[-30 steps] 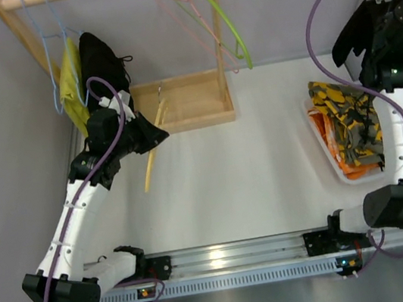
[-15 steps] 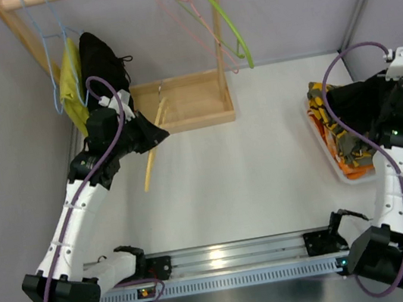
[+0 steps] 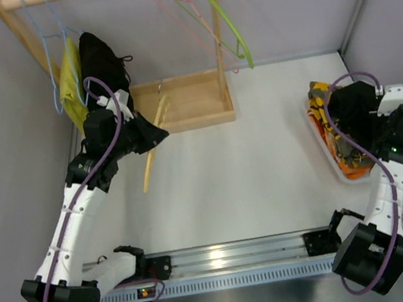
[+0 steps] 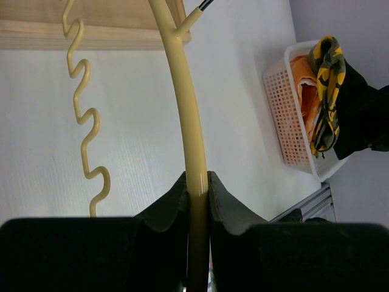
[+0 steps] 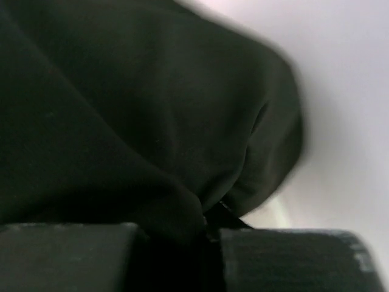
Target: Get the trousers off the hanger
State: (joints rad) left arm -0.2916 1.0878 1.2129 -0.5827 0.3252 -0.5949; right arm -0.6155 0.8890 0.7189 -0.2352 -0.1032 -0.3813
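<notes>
Left end effector [image 4: 197,182] clamps the smooth, curved cream hanger [image 4: 182,109]; right end effector [image 5: 206,234] pinches limp black trousers [image 5: 152,109].

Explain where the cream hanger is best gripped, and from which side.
The hanger by its thick curved arm, closing across it from the end away from the hook, as the left gripper does: that bar is smooth and slim enough for the jaws.

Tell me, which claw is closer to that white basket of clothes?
Right. The right claw hangs over the basket, clamped on the black trousers. The left claw is far across the table by the wooden rack, gripping the cream hanger.
</notes>
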